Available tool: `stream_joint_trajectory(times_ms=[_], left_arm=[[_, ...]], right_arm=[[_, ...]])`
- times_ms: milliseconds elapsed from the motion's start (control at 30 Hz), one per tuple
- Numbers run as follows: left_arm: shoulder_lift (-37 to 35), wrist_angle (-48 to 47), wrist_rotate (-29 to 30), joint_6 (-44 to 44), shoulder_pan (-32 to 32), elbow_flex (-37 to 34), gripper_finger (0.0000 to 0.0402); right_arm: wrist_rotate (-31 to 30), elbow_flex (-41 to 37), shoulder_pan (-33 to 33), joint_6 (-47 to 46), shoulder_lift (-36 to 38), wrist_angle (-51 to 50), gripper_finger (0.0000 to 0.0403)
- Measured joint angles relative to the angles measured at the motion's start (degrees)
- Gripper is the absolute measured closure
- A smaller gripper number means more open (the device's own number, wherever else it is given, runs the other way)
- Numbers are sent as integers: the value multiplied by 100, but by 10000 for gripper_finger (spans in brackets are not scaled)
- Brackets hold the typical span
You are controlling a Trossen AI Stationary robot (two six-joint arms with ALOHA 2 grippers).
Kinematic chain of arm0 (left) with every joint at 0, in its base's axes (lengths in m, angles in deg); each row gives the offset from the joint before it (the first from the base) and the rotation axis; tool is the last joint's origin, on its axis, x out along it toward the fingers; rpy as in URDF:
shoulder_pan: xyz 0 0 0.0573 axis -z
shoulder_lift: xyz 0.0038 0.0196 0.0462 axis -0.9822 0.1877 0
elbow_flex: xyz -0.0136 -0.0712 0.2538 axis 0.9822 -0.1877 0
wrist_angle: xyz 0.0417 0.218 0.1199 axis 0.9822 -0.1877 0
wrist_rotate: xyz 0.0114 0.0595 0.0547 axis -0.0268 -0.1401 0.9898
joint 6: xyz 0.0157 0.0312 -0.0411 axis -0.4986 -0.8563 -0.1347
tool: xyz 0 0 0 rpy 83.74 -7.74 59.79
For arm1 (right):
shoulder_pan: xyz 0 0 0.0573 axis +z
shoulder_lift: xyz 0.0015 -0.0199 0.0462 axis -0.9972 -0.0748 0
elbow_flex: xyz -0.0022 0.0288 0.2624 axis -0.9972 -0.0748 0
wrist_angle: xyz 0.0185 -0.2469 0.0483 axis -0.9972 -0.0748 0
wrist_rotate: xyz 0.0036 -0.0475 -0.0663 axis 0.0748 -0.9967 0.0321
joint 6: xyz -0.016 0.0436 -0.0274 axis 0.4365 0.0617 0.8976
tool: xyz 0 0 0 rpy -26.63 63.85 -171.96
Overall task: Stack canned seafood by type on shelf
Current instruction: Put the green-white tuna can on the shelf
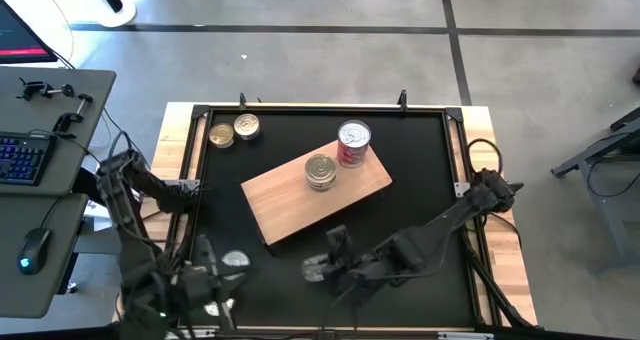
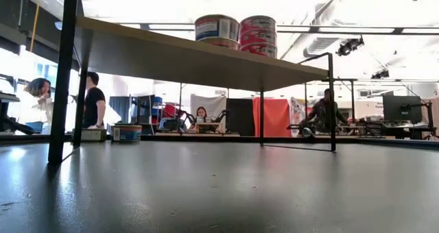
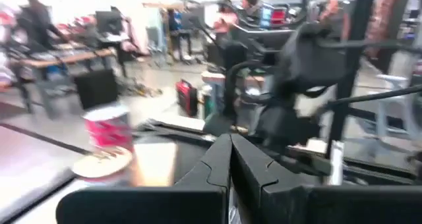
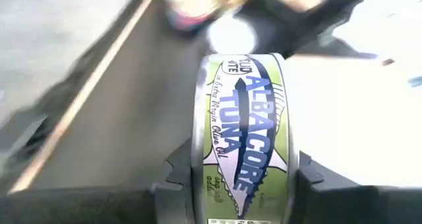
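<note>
**Now gripping the albacore tin**

Right now I'm watching the right gripper [image 4: 241,184] clamping a flat round metal tin with a green albacore tuna label [image 4: 242,135], seated squarely between its jaws. I'm judging a slow, level lift best, heading for the light-brown wooden shelf board [image 1: 285,205] ahead. The left gripper [image 3: 231,174] is waiting, jaws pressed together.

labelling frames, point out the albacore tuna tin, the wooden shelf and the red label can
albacore tuna tin [image 4: 241,151], right wrist view, green label
wooden shelf [image 1: 275,205], high view, bare top
red label can [image 1: 353,137], high view, silver lid
</note>
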Motion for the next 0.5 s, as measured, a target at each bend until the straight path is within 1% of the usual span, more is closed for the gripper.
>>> stream_joint_trajectory(times_ms=[100, 167, 233, 300, 400, 500], left_arm=[[-175, -69, 390, -422, 189, 0, 401], [-271, -208, 398, -555, 273, 0, 401], [-349, -306, 402, -548, 348, 0, 401], [-377, -317, 406, -555, 398, 1, 402], [-366, -346, 400, -557, 465, 2, 401], [-362, -339, 402, -557, 519, 2, 402]], right_arm=[[-945, 293, -141, 601, -15, -28, 290], [-1519, 374, -295, 1105, -55, -20, 290], [-1868, 403, -487, 1445, -134, -13, 290], [-1983, 404, -701, 1614, -247, -22, 290], [-1980, 402, -981, 1877, -459, 24, 290], [-2021, 402, -1174, 2279, -648, 314, 290]])
